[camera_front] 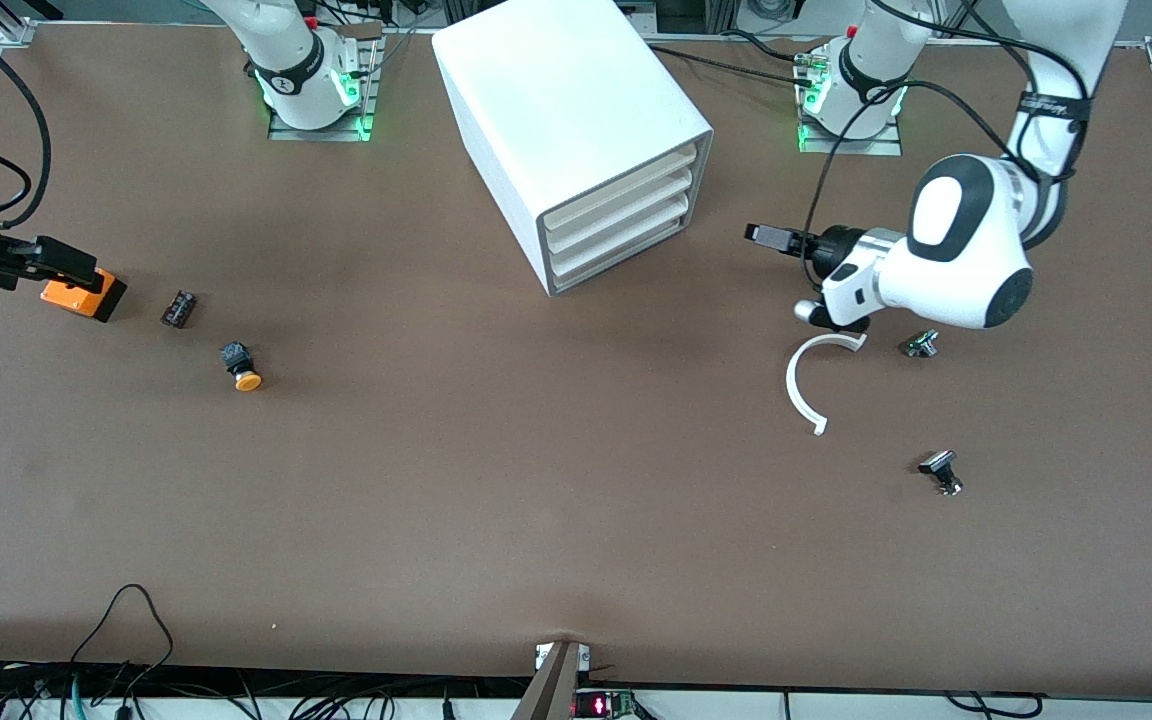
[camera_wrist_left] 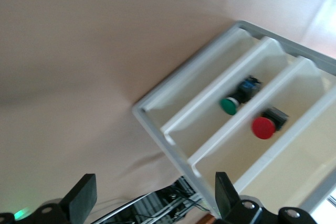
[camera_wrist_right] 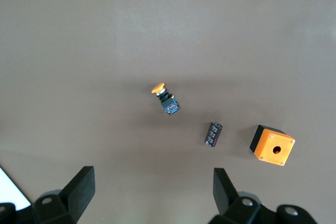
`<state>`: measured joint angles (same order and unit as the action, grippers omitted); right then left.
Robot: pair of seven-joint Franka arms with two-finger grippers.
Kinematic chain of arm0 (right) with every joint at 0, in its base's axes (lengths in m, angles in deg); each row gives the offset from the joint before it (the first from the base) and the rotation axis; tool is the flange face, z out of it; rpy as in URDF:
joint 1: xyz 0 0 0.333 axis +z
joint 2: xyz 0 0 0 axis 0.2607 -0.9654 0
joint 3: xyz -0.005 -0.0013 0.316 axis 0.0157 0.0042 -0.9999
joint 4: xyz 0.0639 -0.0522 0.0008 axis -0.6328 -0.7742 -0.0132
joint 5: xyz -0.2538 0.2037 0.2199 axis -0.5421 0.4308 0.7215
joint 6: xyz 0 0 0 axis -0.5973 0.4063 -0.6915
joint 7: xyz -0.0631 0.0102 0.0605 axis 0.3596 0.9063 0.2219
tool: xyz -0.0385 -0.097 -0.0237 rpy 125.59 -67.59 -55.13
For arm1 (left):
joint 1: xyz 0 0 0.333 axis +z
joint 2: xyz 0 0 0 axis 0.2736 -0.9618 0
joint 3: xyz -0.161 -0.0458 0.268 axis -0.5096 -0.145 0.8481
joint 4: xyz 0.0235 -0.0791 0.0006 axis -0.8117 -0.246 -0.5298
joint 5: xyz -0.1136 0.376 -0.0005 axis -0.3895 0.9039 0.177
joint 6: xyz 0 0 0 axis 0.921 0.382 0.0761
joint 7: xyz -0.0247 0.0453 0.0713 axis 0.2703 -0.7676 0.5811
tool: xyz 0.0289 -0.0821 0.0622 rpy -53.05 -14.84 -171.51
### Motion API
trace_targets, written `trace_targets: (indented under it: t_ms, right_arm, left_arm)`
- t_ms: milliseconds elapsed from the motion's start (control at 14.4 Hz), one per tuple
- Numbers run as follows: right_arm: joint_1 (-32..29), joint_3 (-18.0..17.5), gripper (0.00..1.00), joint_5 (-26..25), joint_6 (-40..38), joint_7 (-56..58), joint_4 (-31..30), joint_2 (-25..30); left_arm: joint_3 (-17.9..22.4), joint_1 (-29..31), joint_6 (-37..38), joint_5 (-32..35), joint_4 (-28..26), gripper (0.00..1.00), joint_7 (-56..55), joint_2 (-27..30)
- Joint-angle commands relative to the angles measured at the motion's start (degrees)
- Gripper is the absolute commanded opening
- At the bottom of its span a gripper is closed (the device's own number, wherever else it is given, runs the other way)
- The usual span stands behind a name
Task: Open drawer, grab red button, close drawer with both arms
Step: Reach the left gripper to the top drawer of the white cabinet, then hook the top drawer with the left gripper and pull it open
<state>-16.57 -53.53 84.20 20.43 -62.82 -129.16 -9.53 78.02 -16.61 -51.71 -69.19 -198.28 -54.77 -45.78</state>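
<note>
**Left gripper faces the drawer fronts — the right is well away**

On the brown table [camera_front: 536, 500], the big white box cabinet [camera_front: 556, 110] stands between the two arm bases. Its face is turned toward the left arm's end of the table and toward the front camera. Four long shallow white drawers with cream front strips [camera_front: 616, 215] are stacked in that face. In the front view all four sit flush, so I judge none is pulled out yet.

The glossy white left arm [camera_front: 966, 240] reaches in at a slant. The left gripper [camera_front: 761, 236] is in front of the cabinet's face, near it but apart, with its fingers spread wide and nothing between them. The strips run crosswise to the gripper's line of approach, so the move ahead looks like a straight advance and a pull back.

The right arm [camera_front: 286, 60] waits. The right gripper [camera_front: 46, 262] is over an orange plastic box [camera_front: 86, 295] at the right arm's end of the table, likewise spread and empty.

The small button with the round red cap and dark body [camera_wrist_left: 263, 127] shows only in the left wrist view. It lies inside one long slot of the cabinet, and a green-capped button [camera_wrist_left: 229, 106] lies in the slot beside it. I cannot tell which level holds the red one. The left gripper is plainly the nearer.
</note>
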Motion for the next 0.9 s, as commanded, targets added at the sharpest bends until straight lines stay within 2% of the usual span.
trace_targets:
  t_ms: [0, 208, 347, 693, 832]
  right_arm:
    - [-0.1, -0.1, 1.00, 0.8, 0.1, 0.3, 0.5, -0.1]
    - [-0.1, -0.1, 1.00, 0.8, 0.1, 0.3, 0.5, -0.2]
    - [-0.1, -0.1, 1.00, 0.5, 0.2, 0.3, 0.5, -0.3]
    - [-0.1, -0.2, 1.00, 0.8, 0.3, 0.7, 0.6, -0.3]
    - [-0.1, -0.2, 1.00, 0.8, 0.3, 0.8, 0.5, -0.3]
  left_arm:
    - [0.1, -0.7, -2.4, -8.0, -3.4, 0.99, 8.2, -2.3]
    - [0.1, -4.8, -3.3, -14.4, -5.0, 0.99, 11.8, -5.7]
    - [0.1, -8.1, -6.5, -19.5, -6.3, 0.99, 16.1, -7.0]
    - [-3.4, -9.3, -7.8, -21.8, -7.3, 0.98, 17.5, -7.2]
    - [-3.8, -9.4, -7.8, -24.7, -7.6, 0.98, 17.5, -7.2]
